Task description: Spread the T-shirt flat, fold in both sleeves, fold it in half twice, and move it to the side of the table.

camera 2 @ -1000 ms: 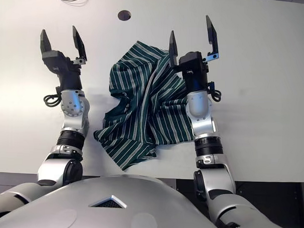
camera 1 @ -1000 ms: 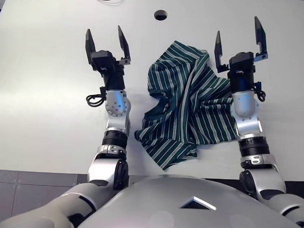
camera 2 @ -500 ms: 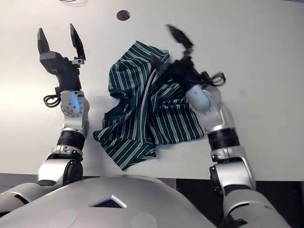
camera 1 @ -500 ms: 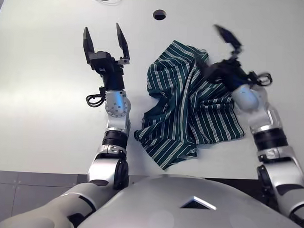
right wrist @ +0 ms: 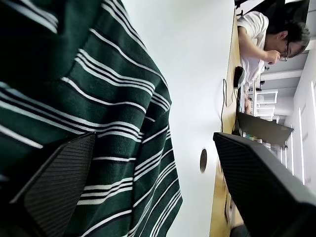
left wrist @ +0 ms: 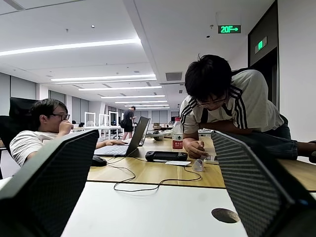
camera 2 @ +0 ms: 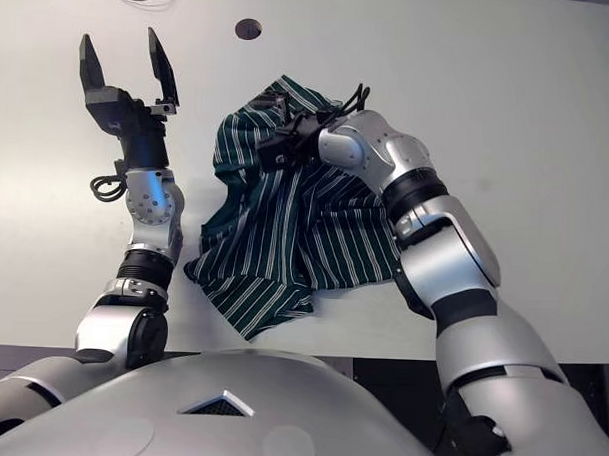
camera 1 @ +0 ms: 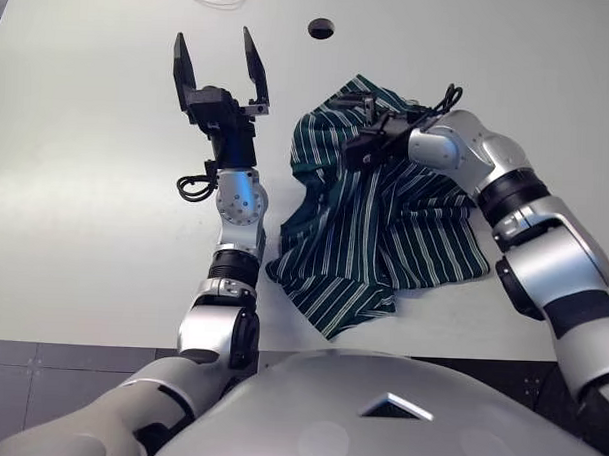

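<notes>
**Step in hand:** we judge this to be the first step, spreading flat. No sleeve has been folded and no halving has begun.

**Next move, as we judge it:** the right fingers need to close on one layer at an edge of the cloth, not on a bunch of folds. The left arm needs to come in from 9 o'clock for a matching hold, so that the two can draw the cloth apart.

**T-shirt** [camera 1: 375,220]**:** dark green with white stripes. We find it crumpled in a loose heap at the middle of the table [camera 1: 84,230], doubled over itself. Its nearest corner lies toward 6 o'clock, close to the front edge. We cannot tell the sleeves apart.

**Right gripper** [camera 1: 363,138]**:** it sits at the heap's 12 o'clock part, with the arm reaching across the cloth from 3 o'clock and the fingers pointing toward 9 o'clock. The right wrist view shows its fingers [right wrist: 54,187] spread wide, with striped folds between and beyond them and nothing pinched. We cannot tell whether the tips touch the cloth.

**Left gripper** [camera 1: 214,55]**:** it is at 10 o'clock of the heap, over bare table and apart from the cloth. Its fingers are spread, point to 12 o'clock and hold nothing.

**Hole** [camera 1: 320,28]**:** it lies in the tabletop at 12 o'clock, beyond the shirt
</notes>
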Controlling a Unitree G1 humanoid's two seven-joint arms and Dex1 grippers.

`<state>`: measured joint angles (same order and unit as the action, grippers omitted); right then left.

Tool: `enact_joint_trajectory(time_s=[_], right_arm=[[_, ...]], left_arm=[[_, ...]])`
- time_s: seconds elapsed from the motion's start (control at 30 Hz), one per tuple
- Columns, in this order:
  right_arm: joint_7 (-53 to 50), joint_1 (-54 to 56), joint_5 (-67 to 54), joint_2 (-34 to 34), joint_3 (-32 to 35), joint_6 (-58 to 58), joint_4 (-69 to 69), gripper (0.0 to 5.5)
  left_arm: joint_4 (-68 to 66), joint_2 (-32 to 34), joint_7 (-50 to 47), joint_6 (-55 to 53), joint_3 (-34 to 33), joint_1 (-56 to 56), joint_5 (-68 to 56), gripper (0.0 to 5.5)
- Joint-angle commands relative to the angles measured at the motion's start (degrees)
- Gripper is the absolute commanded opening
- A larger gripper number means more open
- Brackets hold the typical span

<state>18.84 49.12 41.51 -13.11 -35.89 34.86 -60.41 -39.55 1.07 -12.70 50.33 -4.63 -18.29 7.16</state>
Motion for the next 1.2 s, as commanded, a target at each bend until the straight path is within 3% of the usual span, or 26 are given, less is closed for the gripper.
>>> enact_joint_trajectory(time_s=[0.03,0.37,0.53,0.6,0.67,0.73,0.83,0.9,1.03,1.2], right_arm=[[-6.24,2.42,-3.29,3.69,4.74,-13.64,-13.65,4.34],[-20.22,5.37,-16.99,-7.64,24.16,-35.41,-19.26,4.34],[-23.17,6.77,-22.73,-6.84,31.92,-30.91,-18.15,4.34],[-23.87,8.18,-26.58,-5.84,35.59,-22.71,-16.09,4.34],[-22.85,6.36,-26.71,-6.29,34.71,-11.21,-10.91,4.34],[-16.94,-2.75,-23.91,-9.32,29.66,-1.42,3.01,4.34],[-3.67,-25.34,-21.77,-19.12,23.50,1.47,35.22,4.34],[3.21,-38.80,-19.13,-26.94,21.55,1.96,49.75,4.34],[10.24,-49.39,-15.91,-34.73,21.88,1.95,61.83,4.34],[13.35,-47.61,-9.20,-33.51,18.95,-1.32,63.52,4.34]], left_arm=[[1.29,0.32,0.85,0.11,0.40,-0.89,-0.19,4.25],[5.62,4.50,1.76,-1.38,-0.90,0.22,0.12,4.25],[6.36,6.79,1.73,-2.05,-0.45,0.15,1.96,4.25],[6.63,8.79,1.76,-2.87,1.29,-0.16,6.31,4.25],[6.94,11.38,0.95,-4.00,2.86,-0.21,11.78,4.25],[6.43,13.26,0.40,-6.01,3.22,-0.49,14.21,4.25],[4.79,15.51,-0.52,-9.54,4.79,-2.02,18.57,4.25],[3.17,16.65,-0.40,-10.94,6.37,-3.31,21.13,4.25],[1.81,17.54,0.06,-11.98,7.58,-4.50,22.61,4.25],[0.04,17.80,-1.13,-12.12,9.70,-5.97,23.33,4.25]])
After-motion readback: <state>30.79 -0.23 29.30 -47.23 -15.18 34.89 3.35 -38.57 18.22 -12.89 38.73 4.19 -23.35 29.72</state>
